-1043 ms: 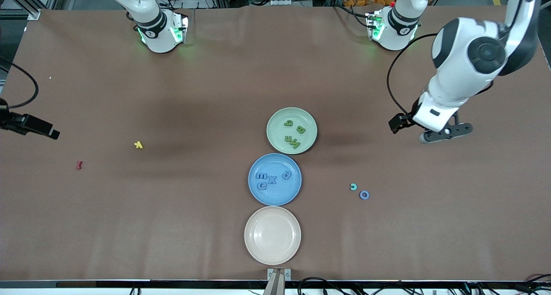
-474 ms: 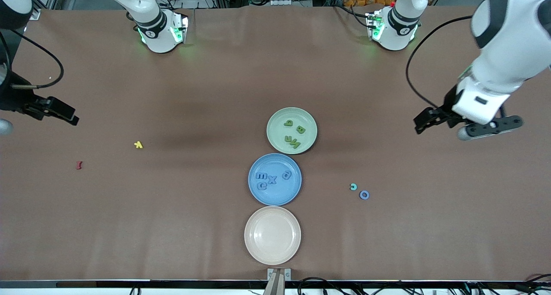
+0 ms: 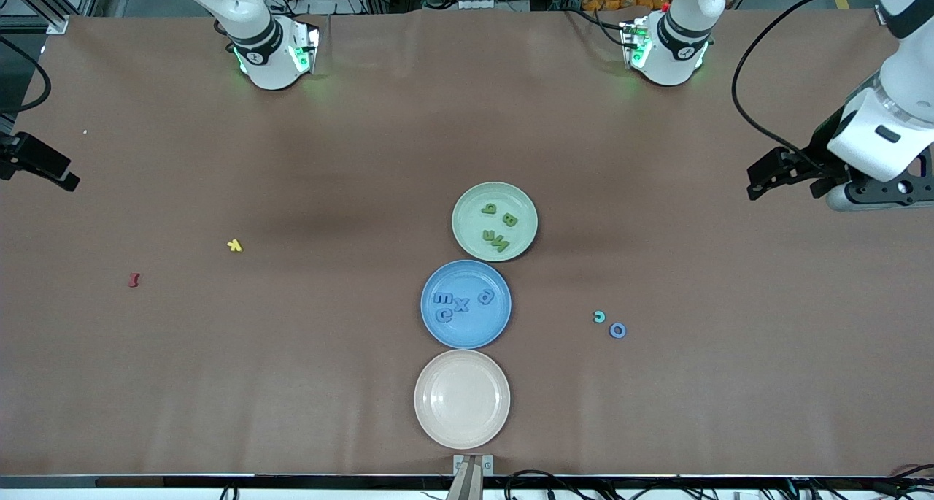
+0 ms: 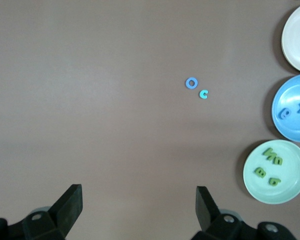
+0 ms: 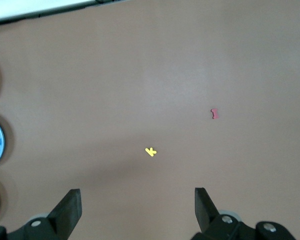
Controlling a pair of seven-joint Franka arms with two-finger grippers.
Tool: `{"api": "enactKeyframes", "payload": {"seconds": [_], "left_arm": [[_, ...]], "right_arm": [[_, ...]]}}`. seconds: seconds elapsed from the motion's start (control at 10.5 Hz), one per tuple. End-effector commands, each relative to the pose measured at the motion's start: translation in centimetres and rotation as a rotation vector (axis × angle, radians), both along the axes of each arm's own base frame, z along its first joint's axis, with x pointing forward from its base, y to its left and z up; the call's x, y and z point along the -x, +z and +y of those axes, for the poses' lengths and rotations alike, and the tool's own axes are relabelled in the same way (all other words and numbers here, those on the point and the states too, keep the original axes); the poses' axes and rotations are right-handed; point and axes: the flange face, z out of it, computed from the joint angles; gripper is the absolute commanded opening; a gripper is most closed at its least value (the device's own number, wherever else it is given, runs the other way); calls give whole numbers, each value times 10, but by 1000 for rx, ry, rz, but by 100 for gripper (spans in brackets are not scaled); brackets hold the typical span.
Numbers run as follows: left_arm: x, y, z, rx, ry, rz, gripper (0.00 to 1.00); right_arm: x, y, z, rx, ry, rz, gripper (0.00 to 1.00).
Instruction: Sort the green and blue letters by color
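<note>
Several olive-green letters (image 3: 498, 226) lie in the pale green plate (image 3: 471, 206). Several mid-blue letters (image 3: 461, 306) lie in the blue plate (image 3: 474, 332), just nearer the front camera. The left wrist view also shows the green plate (image 4: 290, 192) and the blue plate (image 4: 290, 127) with their letters. My left gripper (image 4: 139, 200) is open and empty, high over bare table at the left arm's end. My right gripper (image 5: 137, 200) is also open and empty, over the table near the edge at the right arm's end.
An empty beige plate (image 3: 462, 427) sits nearest the front camera. A teal c (image 3: 599, 316) and a periwinkle O (image 3: 617, 330) lie toward the left arm's end. A yellow k (image 3: 234, 245) and a dark red letter (image 3: 133, 279) lie toward the right arm's end.
Both arms have drawn outward toward their own ends of the table, the left one well away from the green plate. Both grippers stayed open. The letters and plates have not moved.
</note>
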Motion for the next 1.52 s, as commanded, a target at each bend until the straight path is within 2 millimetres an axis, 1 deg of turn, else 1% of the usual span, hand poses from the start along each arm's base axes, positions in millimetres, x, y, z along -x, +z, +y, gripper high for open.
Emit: {"api": "enactKeyframes", "payload": {"seconds": [0.0, 0.19, 0.28, 0.47, 0.66, 0.76, 0.95, 1.14, 1.23, 1.33, 1.42], "left_arm": [[8, 46, 2, -16, -38, 1, 100], [11, 51, 1, -16, -39, 0, 100], [11, 51, 1, -16, -41, 0, 100], [12, 52, 3, -19, -38, 6, 100], [14, 53, 3, -18, -38, 9, 100], [19, 58, 2, -18, -41, 8, 100], [21, 59, -3, -15, -50, 10, 100], [21, 59, -3, -16, -52, 10, 100], [21, 59, -4, -16, -52, 10, 100], [21, 59, -3, -16, -50, 10, 100], [21, 60, -2, -18, -49, 8, 100]], "right_arm": [[5, 6, -4, 17, 71, 23, 100], [4, 5, 4, 17, 95, 25, 100], [5, 0, 3, 15, 96, 40, 100], [4, -23, 6, 8, 90, 91, 100], [4, -23, 12, 9, 110, 93, 100], [6, -26, 13, 7, 113, 117, 100], [6, -30, 14, 5, 111, 139, 100], [4, -35, 21, 4, 128, 149, 100], [4, -36, 24, 4, 146, 153, 100], [4, -37, 24, 3, 216, 159, 100], [5, -39, 23, 1, 240, 171, 100]]}}
